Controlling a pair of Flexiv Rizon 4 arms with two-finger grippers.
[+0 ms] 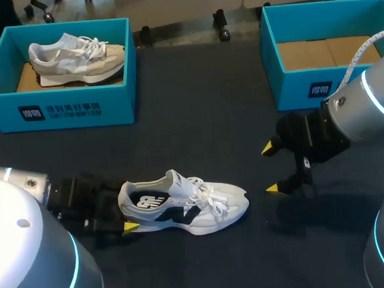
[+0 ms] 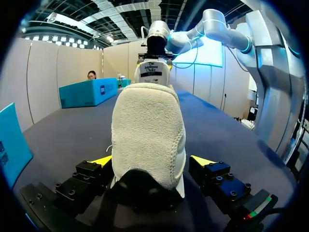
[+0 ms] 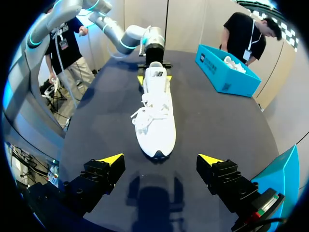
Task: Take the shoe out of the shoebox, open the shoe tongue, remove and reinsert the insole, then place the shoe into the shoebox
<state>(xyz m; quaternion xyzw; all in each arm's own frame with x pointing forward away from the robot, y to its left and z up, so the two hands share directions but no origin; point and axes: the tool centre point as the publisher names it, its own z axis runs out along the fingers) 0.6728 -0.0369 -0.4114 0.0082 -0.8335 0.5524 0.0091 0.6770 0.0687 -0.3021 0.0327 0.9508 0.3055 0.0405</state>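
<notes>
A white shoe (image 1: 183,206) with dark side markings lies on the dark table, toe pointing right. My left gripper (image 1: 128,214) is open around its heel. In the left wrist view the suede heel (image 2: 147,125) fills the space between the yellow tips, with a small gap on at least one side. My right gripper (image 1: 270,169) stands open just right of the toe with nothing between its fingers. In the right wrist view the shoe (image 3: 157,116) lies straight ahead of that gripper (image 3: 160,162), its toe close to the tips.
A teal shoebox (image 1: 66,109) at the back left holds a second, grey and beige shoe (image 1: 76,56). Another teal shoebox (image 1: 299,88) at the back right shows only its cardboard floor. Bare tabletop lies between the boxes and the white shoe.
</notes>
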